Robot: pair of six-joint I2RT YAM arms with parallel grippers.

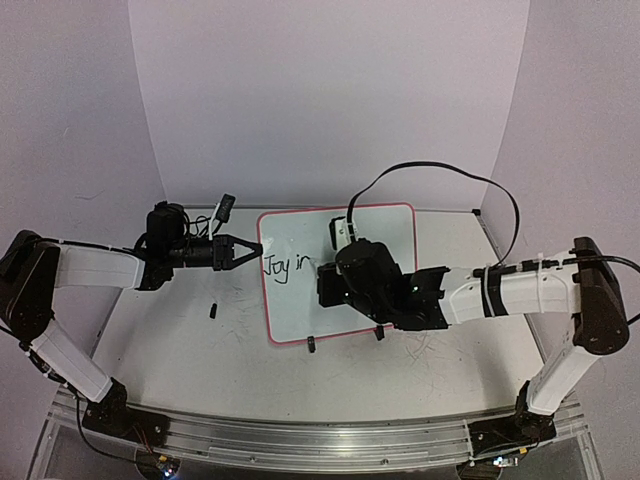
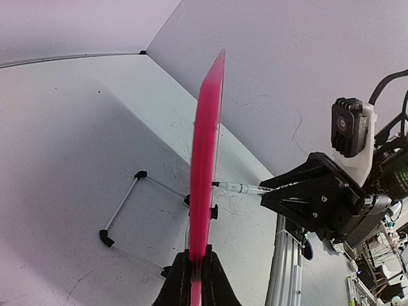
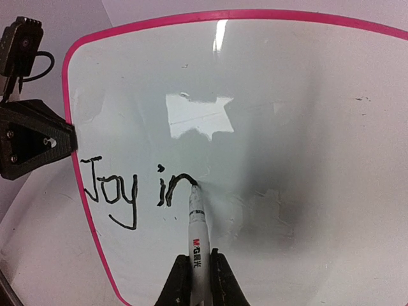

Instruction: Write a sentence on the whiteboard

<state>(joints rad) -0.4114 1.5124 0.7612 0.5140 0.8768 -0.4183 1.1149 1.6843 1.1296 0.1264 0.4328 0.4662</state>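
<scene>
Marker [image 3: 196, 220] in my closed right gripper [image 3: 196, 261] touched the whiteboard [image 3: 287, 115] after "Joy in", while my left gripper [image 2: 194, 261] pinched its rim.

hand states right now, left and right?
Left hand: closed on the whiteboard rim.
Right hand: closed on the marker, tip on the board.

Pale lilac walls [image 1: 330, 100], scuffed white tabletop [image 1: 200, 370], metal rail [image 1: 300, 440]

Black left hand [image 1: 248, 252] and right hand [image 1: 328, 288] end white-linked, black-jointed arms [image 1: 95, 268].
</scene>
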